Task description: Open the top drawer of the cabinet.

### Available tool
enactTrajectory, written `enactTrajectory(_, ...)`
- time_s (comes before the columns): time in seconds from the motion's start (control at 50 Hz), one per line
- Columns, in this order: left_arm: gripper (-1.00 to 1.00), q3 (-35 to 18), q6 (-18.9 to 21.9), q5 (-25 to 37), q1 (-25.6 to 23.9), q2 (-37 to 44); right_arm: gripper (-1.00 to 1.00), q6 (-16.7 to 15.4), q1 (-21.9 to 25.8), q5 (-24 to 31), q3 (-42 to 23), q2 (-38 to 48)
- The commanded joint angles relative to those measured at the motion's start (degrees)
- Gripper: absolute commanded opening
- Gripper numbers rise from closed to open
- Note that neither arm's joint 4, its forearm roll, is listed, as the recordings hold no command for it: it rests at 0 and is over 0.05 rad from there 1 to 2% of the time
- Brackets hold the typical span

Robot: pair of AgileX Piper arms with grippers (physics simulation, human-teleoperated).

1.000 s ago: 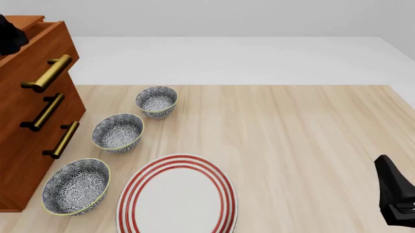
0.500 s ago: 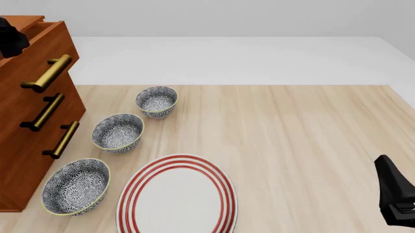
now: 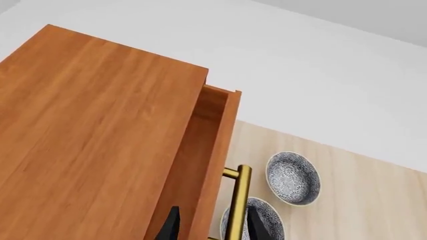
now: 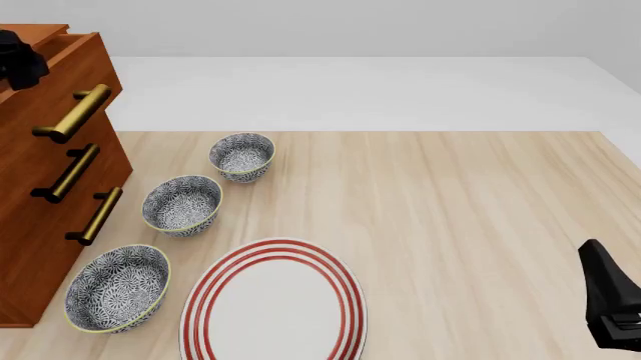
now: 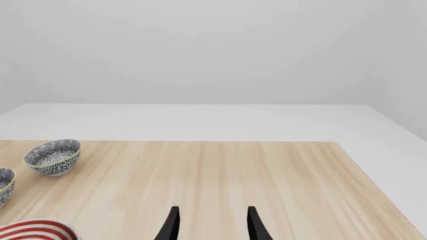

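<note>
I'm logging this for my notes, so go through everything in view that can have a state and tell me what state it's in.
Top drawer: pulled partly out.
Two lower drawers: shut, as far as the front view shows.
Left gripper: open, holding nothing, above the drawer.
Right gripper: open, empty, over bare table.
Three bowls: upright, empty.
Plate: flat on the table, empty.

The matte black, angular right hand (image 4: 613, 307) shows a blocky casing. Both hands end in slim, tapered black fingers (image 5: 170, 225), plain, without markings, as on the left hand (image 3: 212, 227).
</note>
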Motion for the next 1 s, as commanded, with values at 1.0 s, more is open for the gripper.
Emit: enactTrajectory(1.0, 1.0, -0.1, 1.0, -1.6, 0.4, 3.2, 1.0, 0.0, 0.0, 0.0, 0.0, 0.0)
